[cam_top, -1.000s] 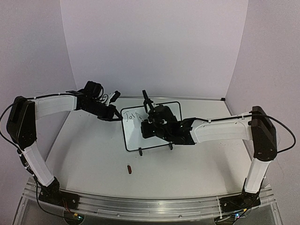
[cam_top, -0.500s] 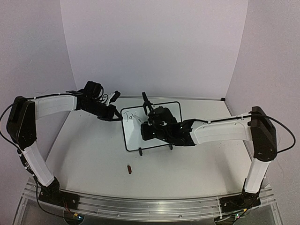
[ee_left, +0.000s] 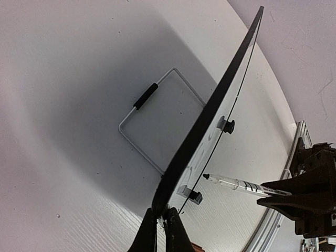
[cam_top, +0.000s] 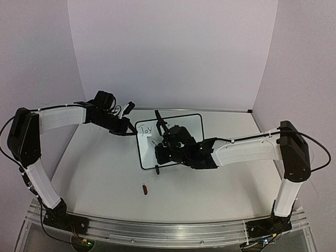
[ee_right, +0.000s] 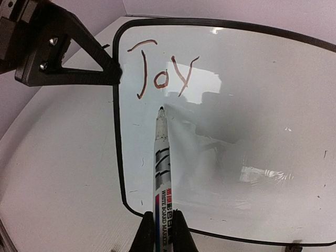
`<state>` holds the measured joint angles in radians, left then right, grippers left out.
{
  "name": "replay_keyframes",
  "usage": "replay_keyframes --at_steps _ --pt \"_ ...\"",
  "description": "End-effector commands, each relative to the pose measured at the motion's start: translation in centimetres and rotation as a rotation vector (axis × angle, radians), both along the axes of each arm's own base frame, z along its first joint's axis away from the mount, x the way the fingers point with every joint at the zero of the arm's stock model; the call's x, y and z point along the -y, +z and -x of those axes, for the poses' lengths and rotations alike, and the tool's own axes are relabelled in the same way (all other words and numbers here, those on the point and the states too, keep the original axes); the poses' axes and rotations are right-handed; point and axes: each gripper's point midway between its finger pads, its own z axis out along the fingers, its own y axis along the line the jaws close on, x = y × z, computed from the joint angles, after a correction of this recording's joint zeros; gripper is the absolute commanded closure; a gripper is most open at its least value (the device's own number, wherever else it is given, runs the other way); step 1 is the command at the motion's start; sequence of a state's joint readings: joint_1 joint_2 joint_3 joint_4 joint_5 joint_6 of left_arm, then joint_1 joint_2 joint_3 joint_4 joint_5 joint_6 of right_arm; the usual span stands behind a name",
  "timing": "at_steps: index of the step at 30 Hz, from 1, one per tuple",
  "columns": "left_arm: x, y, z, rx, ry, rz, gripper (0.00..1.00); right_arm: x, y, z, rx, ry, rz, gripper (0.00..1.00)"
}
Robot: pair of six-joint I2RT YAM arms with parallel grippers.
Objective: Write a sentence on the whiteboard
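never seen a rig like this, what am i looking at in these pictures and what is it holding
Two white-and-black robot arms are bolted to a white table. One picture looks down from above; the other two come from cameras on each wrist. The left gripper pinches the edge of a small glossy white board with a thin black frame. The right gripper holds a clear whiteboard marker, tip near the board, below red letters reading "Joy". A small dark red object lies on the table, perhaps its cap.
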<state>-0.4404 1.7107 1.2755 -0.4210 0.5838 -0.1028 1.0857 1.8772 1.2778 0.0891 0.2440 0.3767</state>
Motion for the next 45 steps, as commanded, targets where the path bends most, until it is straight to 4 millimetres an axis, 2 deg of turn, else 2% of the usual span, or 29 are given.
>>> replay_keyframes --at_steps 1,5,16,33,45 --pt "0.1 1.1 -0.1 0.035 -0.014 -0.016 1.0 -0.8 -0.6 0.9 -0.014 0.022 -0.001 1.0" --pt "0.1 1.1 -0.1 0.035 -0.014 -0.016 1.0 -1.2 0.3 1.2 0.0 0.036 -0.012 1.0" --pt "0.2 1.3 -0.1 0.039 -0.015 -0.014 1.0 0.6 2.3 -0.1 0.07 -0.062 0.013 1.0" --pt "0.1 1.2 0.0 0.038 -0.015 -0.015 1.0 0.2 2.9 -1.4 0.103 -0.077 0.032 1.0" --pt "0.2 1.2 -0.1 0.036 -0.016 -0.012 1.0 0.3 2.1 -1.9 0.091 -0.085 0.043 1.0"
